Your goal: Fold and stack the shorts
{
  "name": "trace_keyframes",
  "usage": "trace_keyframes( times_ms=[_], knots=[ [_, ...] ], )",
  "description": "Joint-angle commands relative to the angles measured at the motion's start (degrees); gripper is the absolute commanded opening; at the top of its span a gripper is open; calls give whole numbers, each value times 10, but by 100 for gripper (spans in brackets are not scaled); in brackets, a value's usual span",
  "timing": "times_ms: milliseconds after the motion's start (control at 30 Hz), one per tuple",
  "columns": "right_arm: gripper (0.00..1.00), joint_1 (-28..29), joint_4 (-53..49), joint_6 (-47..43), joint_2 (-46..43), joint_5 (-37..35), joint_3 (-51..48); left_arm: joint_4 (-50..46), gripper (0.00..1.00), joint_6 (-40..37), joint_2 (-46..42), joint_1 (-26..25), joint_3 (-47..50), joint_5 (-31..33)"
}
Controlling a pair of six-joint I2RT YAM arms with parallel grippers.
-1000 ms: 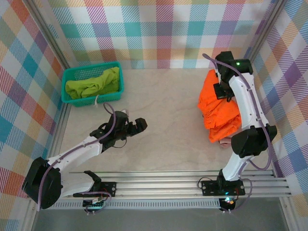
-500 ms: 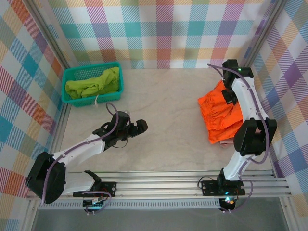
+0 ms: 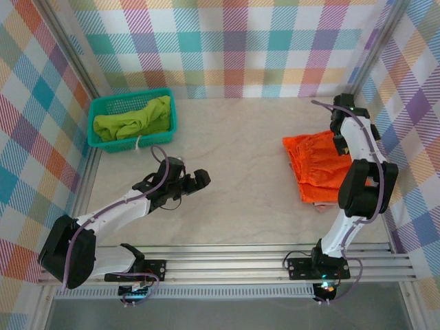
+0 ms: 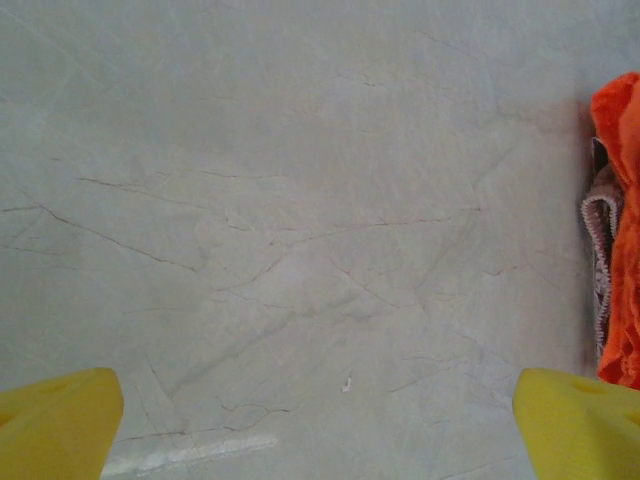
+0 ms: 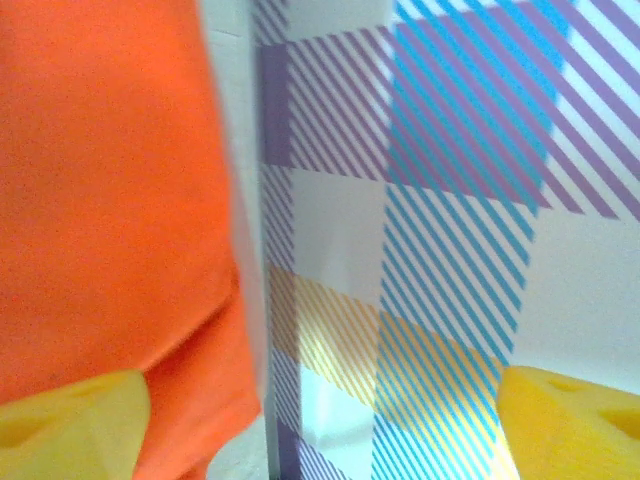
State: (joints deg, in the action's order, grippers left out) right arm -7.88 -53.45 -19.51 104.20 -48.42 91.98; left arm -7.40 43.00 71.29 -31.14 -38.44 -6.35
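The lime green shorts (image 3: pixel 134 120) lie bunched inside the teal basket (image 3: pixel 124 104), their long axis running along the basket's length, and they are the pair not yet folded. The orange shorts (image 3: pixel 317 165) lie flat and folded on the bench (image 3: pixel 240 151) well to the right of the basket, on top of the pink shorts (image 3: pixel 320 204), of which just an edge peeks out on the near side.

The left claw (image 3: pixel 199 179) hangs over bare bench, nearer the robot than the basket and a little to its right. Its jaws are spread wide with nothing between them. The right claw (image 5: pixel 320 420) is far across from the basket, at the orange pair's wall-side edge, its jaws wide apart and gripping nothing.

By my reading the next reach belongs to the left arm, much the nearer one. The green pair lies away from its claw, back and to the left.
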Motion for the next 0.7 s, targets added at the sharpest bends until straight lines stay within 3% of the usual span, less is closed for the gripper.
trace_keyframes(
  times_ms=[0, 100, 200, 333, 400, 500, 667],
  knots=[
    [100, -1, -2, 55, -50, 4, 15, -3, 100, -8, -16, 6, -11, 6],
    [99, 0, -55, 125, -84, 154, 41, -9, 100, -7, -20, 7, -16, 9],
    [99, 0, -65, 184, -135, 363, 24, -31, 100, -16, -41, 11, -33, 32],
    [99, 2, 28, 235, -227, 592, -81, -135, 100, -66, -65, 38, -122, 83],
    [99, 6, 105, 265, -278, 670, -159, -206, 100, -96, -58, 58, -193, 120],
    [99, 22, 219, 308, -343, 738, -261, -312, 100, -142, -16, 101, -321, 171],
    [99, 84, 264, 305, -380, 708, -332, -410, 100, -213, 87, 191, -515, 222]
  ],
)
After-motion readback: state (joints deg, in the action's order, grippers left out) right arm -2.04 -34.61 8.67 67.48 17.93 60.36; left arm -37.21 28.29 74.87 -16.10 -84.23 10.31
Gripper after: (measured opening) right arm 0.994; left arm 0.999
